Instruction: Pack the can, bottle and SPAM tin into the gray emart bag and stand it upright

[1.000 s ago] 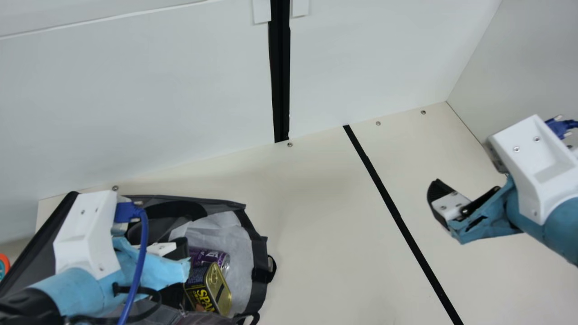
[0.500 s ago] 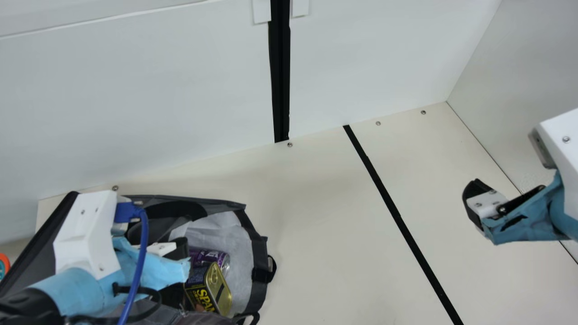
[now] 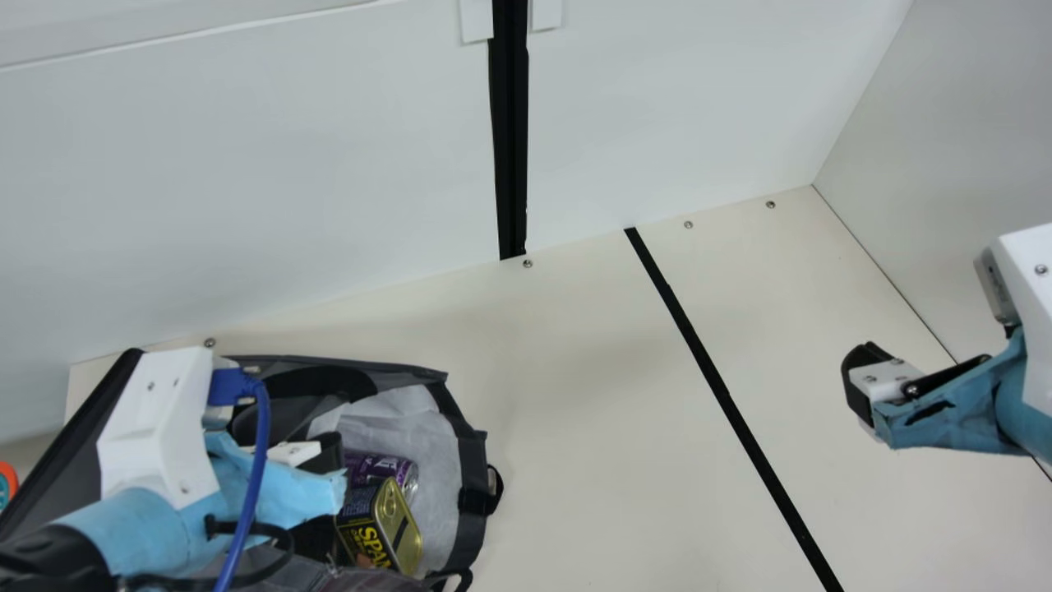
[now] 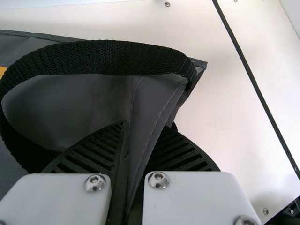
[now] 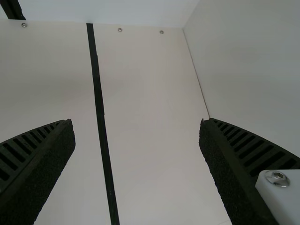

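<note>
Inside the gray emart bag, the SPAM tin lies just beside the purple can; the left gripper pinches the bag's fabric, the right gripper, spread wide, hangs above the table.

This looks like a lab workspace — a robot test booth rather than a room in a home. A cream tabletop, with screws set along its back edge, meets plain white panels behind and a pale side wall at the right. Black tape runs across the surface, and a dark vertical strip divides the back panels. Two mounted robot arms, one with a blue cable — lab gear — reach in from either side.
</note>
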Robot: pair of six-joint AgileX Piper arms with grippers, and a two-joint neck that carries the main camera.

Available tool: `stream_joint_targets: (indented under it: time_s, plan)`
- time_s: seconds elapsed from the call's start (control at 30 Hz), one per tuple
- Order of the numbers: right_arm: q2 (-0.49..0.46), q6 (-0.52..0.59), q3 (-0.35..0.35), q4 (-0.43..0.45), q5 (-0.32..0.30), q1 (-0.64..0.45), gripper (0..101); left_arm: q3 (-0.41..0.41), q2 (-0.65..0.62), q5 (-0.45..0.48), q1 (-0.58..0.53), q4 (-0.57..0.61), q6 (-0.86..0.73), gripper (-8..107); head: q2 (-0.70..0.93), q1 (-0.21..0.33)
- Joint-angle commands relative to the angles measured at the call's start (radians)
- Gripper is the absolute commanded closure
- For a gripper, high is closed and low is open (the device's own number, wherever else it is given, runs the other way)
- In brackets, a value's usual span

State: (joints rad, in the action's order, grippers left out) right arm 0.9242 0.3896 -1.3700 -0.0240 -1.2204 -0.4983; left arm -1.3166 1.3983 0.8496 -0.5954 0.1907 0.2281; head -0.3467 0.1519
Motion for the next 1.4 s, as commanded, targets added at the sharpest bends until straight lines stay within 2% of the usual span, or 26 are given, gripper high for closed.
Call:
stream_joint_targets:
  time_s: [0.0, 0.7, 1.37]
  plan:
    - [-0.004, -0.008, 0.007, -0.007, 0.000, -0.002, 6, 0.000, 0.000, 0.000, 0.000, 0.000, 0.000, 107, -0.002, 0.023]
    - [-0.016, -0.029, 0.051, -0.051, 0.000, 0.019, 6, 0.000, 0.000, 0.000, 0.000, 0.000, 0.000, 107, -0.002, 0.023]
    - [0.054, 0.029, 0.052, -0.118, 0.000, 0.109, 6, 0.000, 0.000, 0.000, 0.000, 0.000, 0.000, 107, -0.002, 0.023]
